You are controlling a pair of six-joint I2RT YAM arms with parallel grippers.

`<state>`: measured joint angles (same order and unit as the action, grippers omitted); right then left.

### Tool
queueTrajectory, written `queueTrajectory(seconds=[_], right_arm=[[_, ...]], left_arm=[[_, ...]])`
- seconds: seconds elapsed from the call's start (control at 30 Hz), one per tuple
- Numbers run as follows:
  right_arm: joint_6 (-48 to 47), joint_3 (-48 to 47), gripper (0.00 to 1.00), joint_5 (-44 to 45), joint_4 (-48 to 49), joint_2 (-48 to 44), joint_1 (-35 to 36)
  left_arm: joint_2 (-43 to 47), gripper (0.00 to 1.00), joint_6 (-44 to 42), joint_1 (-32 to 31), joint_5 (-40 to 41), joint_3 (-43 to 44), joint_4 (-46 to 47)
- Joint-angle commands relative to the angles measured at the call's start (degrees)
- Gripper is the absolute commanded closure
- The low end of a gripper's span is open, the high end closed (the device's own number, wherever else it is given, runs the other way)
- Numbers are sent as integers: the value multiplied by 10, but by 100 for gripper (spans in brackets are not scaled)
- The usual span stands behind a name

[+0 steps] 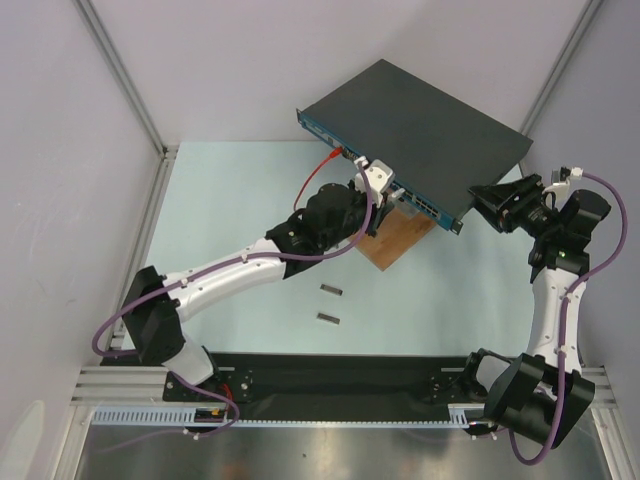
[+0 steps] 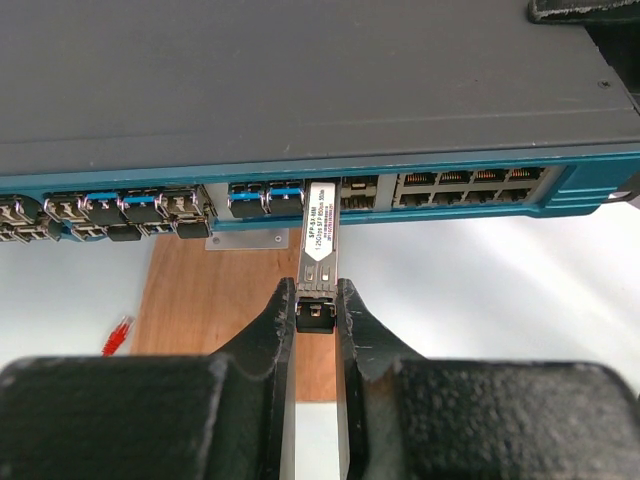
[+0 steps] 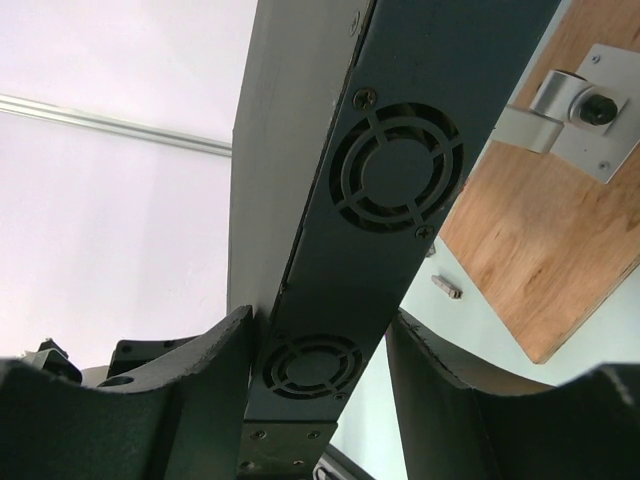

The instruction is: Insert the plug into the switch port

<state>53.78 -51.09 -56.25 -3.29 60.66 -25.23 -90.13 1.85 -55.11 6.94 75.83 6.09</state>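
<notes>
The pale blue table [image 1: 230, 200] sits inside plain white walls. On the left a red cable [image 1: 322, 165] lies loose, out of the way, and two small grey pieces [image 1: 330, 290] wait on the table nearer to me. Next is my left gripper [image 2: 315, 300]. It is squeezed tight on the back end of the plug [image 2: 318, 240], so the silver front end is free to go in. The plug points straight at the sockets [image 2: 460, 187] in the blue front of the switch [image 1: 420, 120]. Its nose looks part way inside one of them, with most of its body out. I think it needs one straight push to sit all the way in. The front of the switch sits above a wooden board [image 1: 395, 245], which I think lifts it so I can reach. On the right, my right gripper [image 3: 320, 340] is closed on the end of the switch with the fan holes, one finger on each side. I think it holds the box so it cannot slide back when I push.
</notes>
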Motion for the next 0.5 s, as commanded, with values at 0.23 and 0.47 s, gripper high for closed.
queueTrajectory(seconds=[0.23, 0.47], right_arm=[[-11, 14, 100, -17, 26, 2, 11], [-10, 17, 100, -14, 27, 4, 16]], left_arm=[[-3, 100, 35, 19, 19, 40, 16], [-10, 100, 41, 19, 18, 48, 21]])
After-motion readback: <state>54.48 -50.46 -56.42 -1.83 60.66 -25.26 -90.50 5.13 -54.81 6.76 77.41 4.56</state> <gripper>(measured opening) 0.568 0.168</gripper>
